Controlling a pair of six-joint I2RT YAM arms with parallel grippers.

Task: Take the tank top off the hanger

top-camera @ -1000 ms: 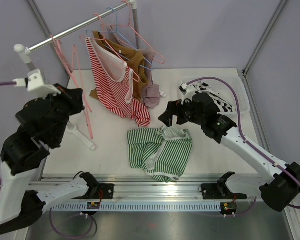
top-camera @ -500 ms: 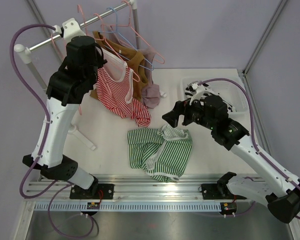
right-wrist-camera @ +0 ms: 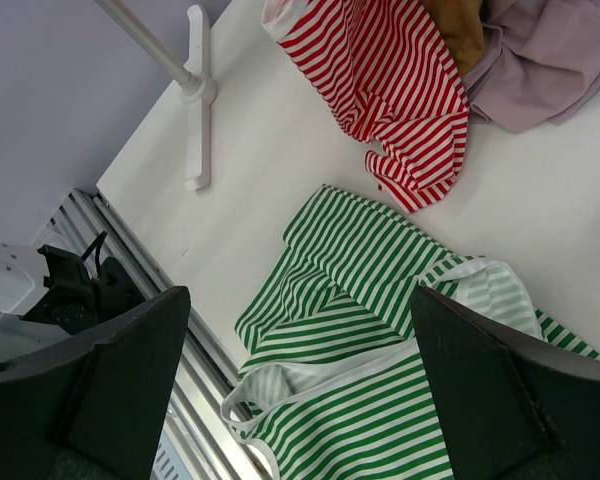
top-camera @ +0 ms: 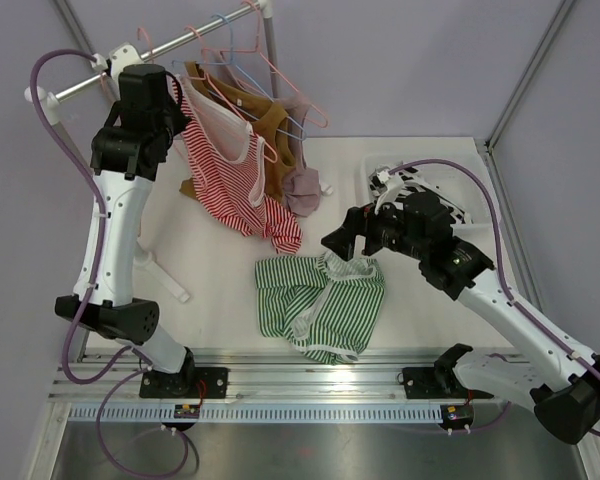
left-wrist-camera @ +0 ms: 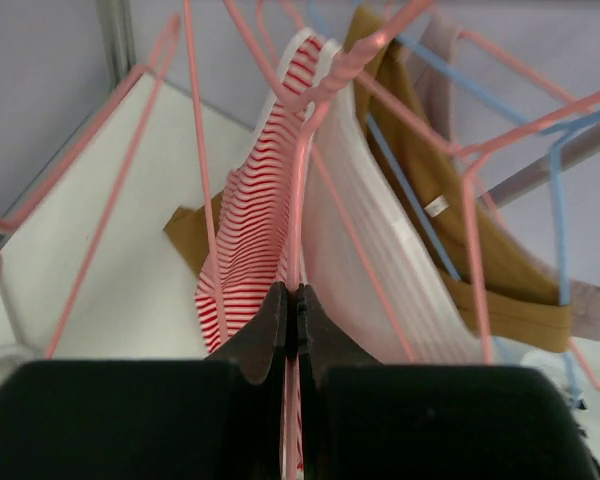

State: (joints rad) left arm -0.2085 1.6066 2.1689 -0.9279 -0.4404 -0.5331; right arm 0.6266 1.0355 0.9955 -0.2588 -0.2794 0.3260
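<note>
Left claw [left-wrist-camera: 296,300] is up at the rail [top-camera: 80,90], jaws pinched flat on 1 wire of the pink hanger [left-wrist-camera: 302,170]. The red-striped tank top [top-camera: 225,180] hangs on another hanger, hem on the tabletop [top-camera: 220,270]. Right claw [top-camera: 343,233] is spread wide and empty over the green-striped top [top-camera: 320,305].

Judgement: hang the empty hanger on the rail, then let go.

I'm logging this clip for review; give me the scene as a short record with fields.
left gripper: shut on pink hanger, up by the rail
red-striped tank top: hanging from the rail on a hanger
right gripper: open, above green-striped tank top
green-striped tank top: lying on the table, off any hanger
task status: red-striped tank top not yet removed
</note>
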